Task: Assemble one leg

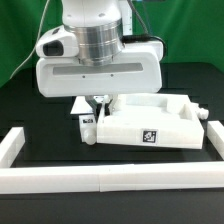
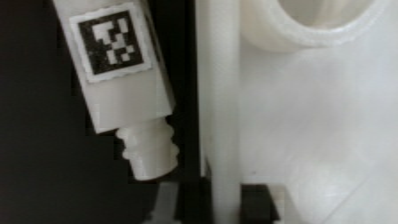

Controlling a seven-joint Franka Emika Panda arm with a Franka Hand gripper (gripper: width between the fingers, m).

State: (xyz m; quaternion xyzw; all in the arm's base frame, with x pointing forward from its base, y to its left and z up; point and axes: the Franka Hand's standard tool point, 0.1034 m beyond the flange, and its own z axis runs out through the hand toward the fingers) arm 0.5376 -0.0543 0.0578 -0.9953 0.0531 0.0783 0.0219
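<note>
**A:** End effector [image 1: 97, 101] state?

**B:** Down at the middle of the panel's side wall, exterior view's left. In the wrist view its fingers [image 2: 267, 205] are narrowed to the width of the panel's [image 2: 302, 120] raised rim wall, one on each side. No gap visible, so it reads as the end effector [image 2: 217, 205] clamped on the rim.

**A:** And the leg?

**B:** The leg [image 1: 86, 126] is lying flat on the black tabletop [image 1: 40, 130], not in the fingers. It's just beside the panel's wall on the exterior view's left. The wrist view shows the leg [image 2: 116, 70] running parallel to that wall, marker tag up, threaded end toward the fingers. There's a thin dark gap along the body. I can't tell if the threaded end touches the wall.

**A:** Panel orientation?

**B:** Rim up, slightly skewed to the border rails [image 1: 110, 178]. It has a tag on its near wall and a round socket [image 2: 338, 30] in the corner by the leg.
</note>
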